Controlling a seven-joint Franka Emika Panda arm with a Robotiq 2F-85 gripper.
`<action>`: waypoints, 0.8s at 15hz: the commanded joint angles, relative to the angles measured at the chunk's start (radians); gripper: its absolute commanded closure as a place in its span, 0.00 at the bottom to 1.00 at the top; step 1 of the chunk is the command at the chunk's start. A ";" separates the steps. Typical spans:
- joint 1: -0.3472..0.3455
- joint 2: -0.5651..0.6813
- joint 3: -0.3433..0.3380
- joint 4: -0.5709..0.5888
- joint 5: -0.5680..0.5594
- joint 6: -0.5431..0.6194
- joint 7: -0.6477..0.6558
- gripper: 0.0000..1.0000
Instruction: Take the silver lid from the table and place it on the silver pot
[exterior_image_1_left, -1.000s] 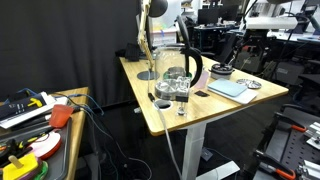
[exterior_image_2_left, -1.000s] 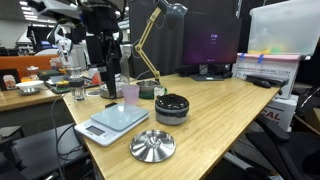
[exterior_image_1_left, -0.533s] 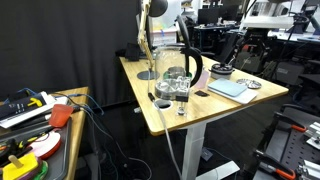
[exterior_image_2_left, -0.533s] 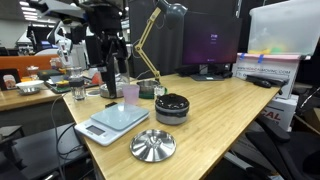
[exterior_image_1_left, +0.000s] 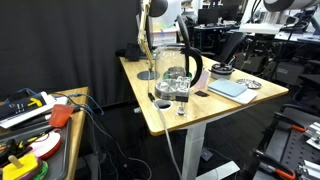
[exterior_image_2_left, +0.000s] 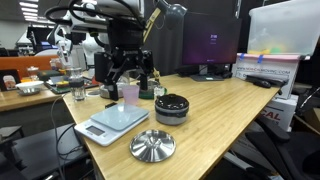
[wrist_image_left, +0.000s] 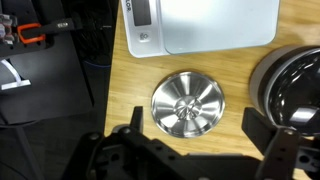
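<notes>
The silver lid (wrist_image_left: 188, 103) lies flat on the wooden table, near the corner beside the grey-blue pad (wrist_image_left: 200, 25). It shows in both exterior views (exterior_image_2_left: 153, 146) (exterior_image_1_left: 250, 84). My gripper (wrist_image_left: 200, 135) is open and empty, hanging well above the lid with a finger on each side of it. It also shows in an exterior view (exterior_image_2_left: 130, 78). The glass kettle (exterior_image_1_left: 177, 68), clear with a black curved handle, stands further along the table. The arm hides most of it in one exterior view.
A dark round black-rimmed object (exterior_image_2_left: 171, 107) (wrist_image_left: 295, 85) sits close beside the lid. A pink cup (exterior_image_2_left: 130, 94) and a small glass (exterior_image_1_left: 181, 100) stand near the kettle. A desk lamp (exterior_image_1_left: 150, 40) and a monitor (exterior_image_2_left: 210, 45) stand behind. The table edge is near the lid.
The arm has shifted a little sideways and down, and the open gripper now hangs over the lid. The lid and kettle have not moved.
</notes>
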 joint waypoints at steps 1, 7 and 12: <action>0.030 0.009 -0.037 0.003 -0.010 -0.002 0.011 0.00; 0.041 0.006 -0.040 0.003 -0.009 -0.002 0.010 0.00; 0.054 0.065 -0.064 0.049 0.108 -0.038 0.063 0.00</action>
